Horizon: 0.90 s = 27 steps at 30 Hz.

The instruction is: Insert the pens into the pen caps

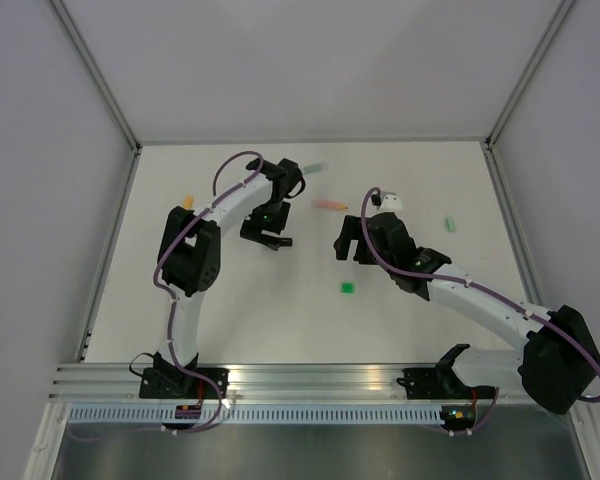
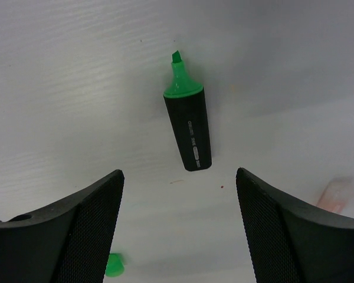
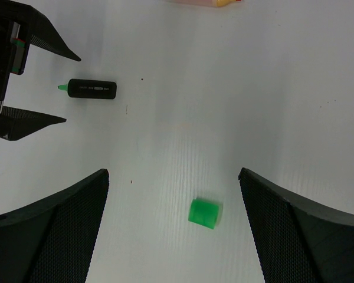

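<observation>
Seen only from overhead, an orange cap [image 1: 187, 201] lies far left. My left gripper [image 2: 180, 180] hangs released, fingers spread, just short of the black-and-green pen [image 2: 189, 127], whose pale barrel lettering is too small to read. The bright green cap [image 3: 203, 213] lies beneath my right gripper [image 3: 174, 177], fingers wide and empty. A mint cap [image 1: 448, 223] lies far right.
</observation>
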Each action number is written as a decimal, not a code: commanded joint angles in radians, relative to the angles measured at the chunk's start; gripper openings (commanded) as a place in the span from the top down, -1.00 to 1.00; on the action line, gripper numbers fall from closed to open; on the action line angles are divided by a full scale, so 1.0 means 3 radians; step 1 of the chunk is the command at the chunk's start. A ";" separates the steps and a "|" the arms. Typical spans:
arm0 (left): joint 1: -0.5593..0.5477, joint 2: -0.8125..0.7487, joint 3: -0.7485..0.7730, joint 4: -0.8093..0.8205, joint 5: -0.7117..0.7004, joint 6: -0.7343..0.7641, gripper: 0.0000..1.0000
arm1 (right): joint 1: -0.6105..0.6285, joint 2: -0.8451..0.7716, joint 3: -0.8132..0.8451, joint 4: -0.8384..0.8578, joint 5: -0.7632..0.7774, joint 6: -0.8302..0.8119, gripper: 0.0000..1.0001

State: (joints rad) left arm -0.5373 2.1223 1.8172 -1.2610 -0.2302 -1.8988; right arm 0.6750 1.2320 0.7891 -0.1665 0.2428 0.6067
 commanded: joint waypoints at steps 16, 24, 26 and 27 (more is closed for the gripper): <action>0.0109 0.0529 0.0079 0.0225 0.0251 -0.0016 -0.42 | 0.0000 0.0015 0.0177 -0.0089 0.0101 0.0033 -0.96; 0.0114 0.0442 -0.0335 0.0619 0.0338 0.0157 0.10 | 0.0000 -0.0011 0.0177 -0.0094 0.0091 0.0028 -0.96; 0.0114 0.0412 -0.0386 0.0619 0.0312 0.0208 0.20 | 0.0000 -0.0006 0.0172 -0.0084 0.0091 0.0023 -0.96; 0.0114 0.0391 -0.0463 0.0634 0.0277 0.0244 0.47 | 0.0000 -0.0006 0.0172 -0.0084 0.0091 0.0023 -0.96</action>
State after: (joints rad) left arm -0.5034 2.2223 1.7500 -1.1027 -0.1570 -1.8671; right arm 0.6750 1.2320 0.8032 -0.1959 0.2600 0.6064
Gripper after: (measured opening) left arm 0.354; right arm 0.979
